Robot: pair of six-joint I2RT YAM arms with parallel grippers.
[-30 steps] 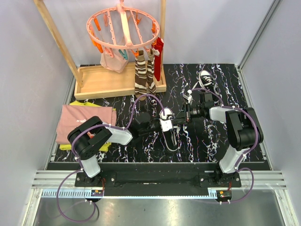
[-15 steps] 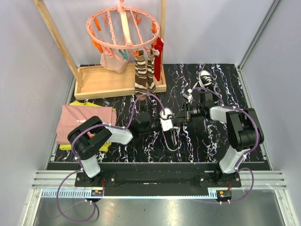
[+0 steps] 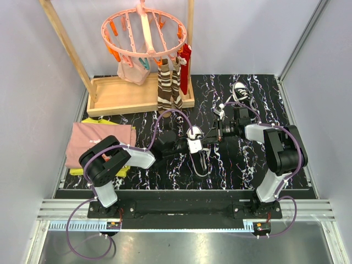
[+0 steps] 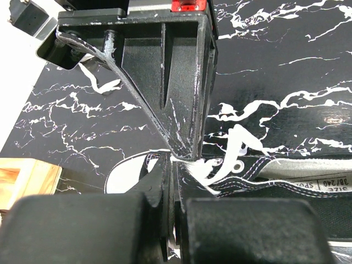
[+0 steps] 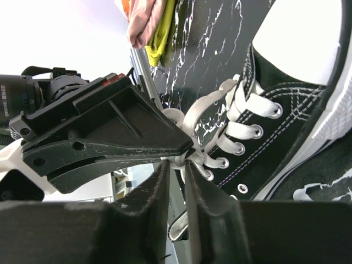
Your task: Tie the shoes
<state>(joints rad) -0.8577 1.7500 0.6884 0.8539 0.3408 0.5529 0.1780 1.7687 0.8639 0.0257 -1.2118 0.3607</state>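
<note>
One shoe (image 3: 201, 164), black canvas with a white toe cap, lies in the middle of the marbled table; its side shows in the right wrist view (image 5: 280, 126) and its eyelets in the left wrist view (image 4: 275, 170). The other shoe (image 3: 240, 91) stands at the back right. Both grippers meet over the middle shoe's white laces (image 5: 220, 118). My left gripper (image 4: 173, 165) is shut, pinching a strand of lace (image 4: 220, 170). My right gripper (image 5: 175, 163) comes in from the opposite side, its narrow jaws closing on a bunched bit of lace, tip to tip with the left one (image 3: 190, 144).
A wooden rack base (image 3: 137, 96) with a pink peg hanger (image 3: 146, 33) stands at the back left, brown striped socks (image 3: 168, 88) hanging from it. Folded pink and yellow clothes (image 3: 99, 143) lie at the left. Grey walls close in on both sides.
Almost nothing: my right wrist has shifted a touch; both grippers stay at the middle shoe's laces.
</note>
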